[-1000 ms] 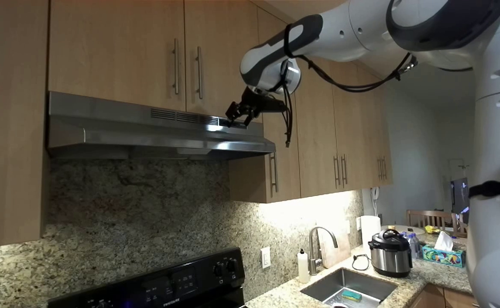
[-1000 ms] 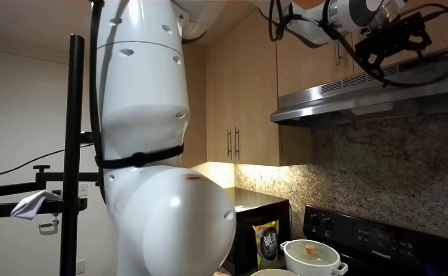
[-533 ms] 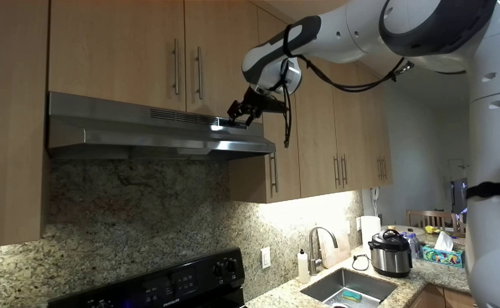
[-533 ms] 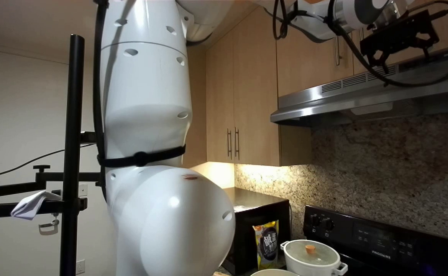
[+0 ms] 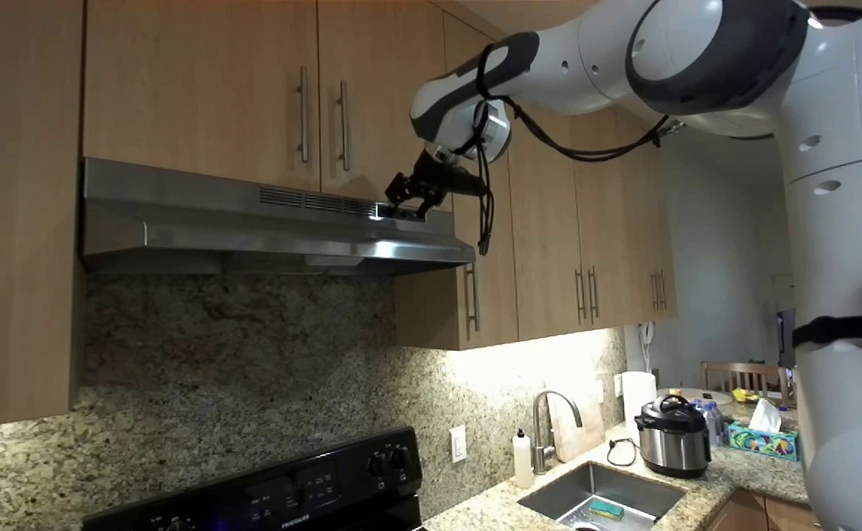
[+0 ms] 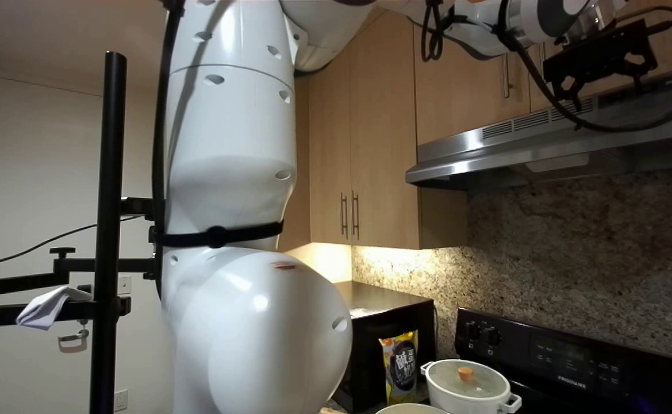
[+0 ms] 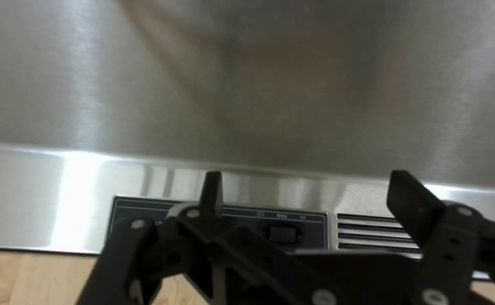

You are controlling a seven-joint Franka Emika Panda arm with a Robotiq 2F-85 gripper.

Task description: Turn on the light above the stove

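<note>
The steel range hood (image 5: 254, 234) hangs over the stove; it also shows in an exterior view (image 6: 485, 150) and fills much of the wrist view (image 7: 272, 106). Its black control panel (image 7: 313, 241) has a switch marked FAN (image 7: 283, 234). The rest of the panel is partly hidden behind my left-hand finger, so no light switch shows clearly. A pale panel (image 5: 333, 260) under the hood looks unlit. My gripper (image 7: 306, 178) is open and empty, its fingers spread in front of the control panel and vent slots. It also shows in both exterior views (image 5: 406, 210) (image 6: 607, 95); contact cannot be told.
Wooden cabinets (image 5: 202, 88) with bar handles rise directly above the hood. Loose cables (image 6: 629, 127) hang around the wrist. Below are the black stove (image 5: 313, 487), a white lidded pot (image 6: 468, 388), and a sink (image 5: 600, 494) to the side.
The arm's shoulder and elbow have swung left in an exterior view and right in another. The gripper has shifted only slightly and stays open by the hood's panel.
</note>
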